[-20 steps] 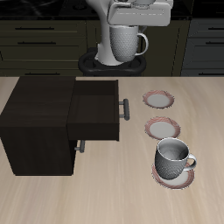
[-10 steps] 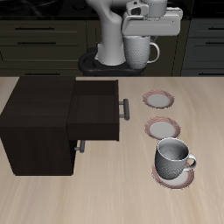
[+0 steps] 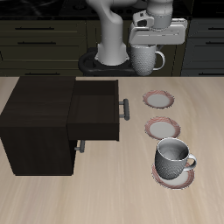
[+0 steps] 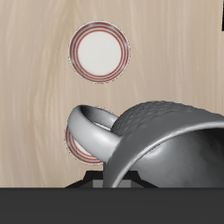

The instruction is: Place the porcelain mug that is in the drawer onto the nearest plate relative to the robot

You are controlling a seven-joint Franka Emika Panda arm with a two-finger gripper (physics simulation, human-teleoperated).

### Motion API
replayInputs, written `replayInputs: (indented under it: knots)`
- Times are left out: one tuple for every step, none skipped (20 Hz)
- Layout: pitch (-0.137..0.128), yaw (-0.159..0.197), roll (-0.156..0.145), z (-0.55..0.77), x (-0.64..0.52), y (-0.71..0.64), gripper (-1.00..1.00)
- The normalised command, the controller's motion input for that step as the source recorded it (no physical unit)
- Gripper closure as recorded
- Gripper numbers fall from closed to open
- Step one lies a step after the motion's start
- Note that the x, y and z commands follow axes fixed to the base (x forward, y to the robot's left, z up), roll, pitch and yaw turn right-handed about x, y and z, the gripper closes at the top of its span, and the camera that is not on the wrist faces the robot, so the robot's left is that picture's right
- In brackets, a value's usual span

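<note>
My gripper (image 3: 148, 44) is shut on the rim of the porcelain mug (image 3: 146, 59), a speckled grey-white mug with a loop handle. It holds the mug upright in the air near the table's back edge, just behind the pink-rimmed plate (image 3: 158, 99). The mug takes up the lower right of the wrist view (image 4: 162, 131). Part of the pink-rimmed plate (image 4: 80, 147) shows there through and beside the handle. The drawer (image 3: 96, 109) stands pulled out of the dark cabinet (image 3: 35, 122).
A saucer with a white centre (image 3: 162, 129) lies in front of the pink-rimmed plate and also shows in the wrist view (image 4: 99, 51). An identical second mug (image 3: 172, 158) stands on a third plate (image 3: 175, 178) near the table's front edge.
The gripper has carried the mug sideways from behind the drawer towards the row of plates, and a little lower. The other things have not moved.
</note>
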Motion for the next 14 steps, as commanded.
replayInputs:
  knots:
    - [-0.019,0.044,0.004,-0.26,-0.23,0.11,1.0]
    - [0.075,-0.046,0.031,-0.3,-0.14,0.09,1.0]
    - [-0.021,0.002,0.01,-0.2,-0.13,0.19,1.0]
    - [-0.014,0.058,0.065,-0.14,-0.05,0.2,1.0]
    - [0.061,-0.04,0.077,-0.22,-0.04,0.09,1.0]
    - [-0.006,0.145,0.153,-0.36,0.01,0.4,1.0]
    - [0.04,-0.09,-0.078,-0.19,0.04,0.04,1.0]
    - [0.026,0.011,0.034,-0.26,0.06,0.18,1.0]
    - [0.0,0.0,0.0,0.0,0.0,0.0,1.0]
    - [0.113,-0.028,0.053,-0.4,0.31,0.21,1.0]
    - [0.073,-0.079,-0.025,-0.28,0.0,0.09,1.0]
    - [-0.031,0.079,0.057,-0.22,0.03,0.23,1.0]
    - [0.05,-0.085,-0.049,-0.29,0.04,0.1,1.0]
    - [0.053,0.06,0.122,-0.31,-0.05,0.24,1.0]
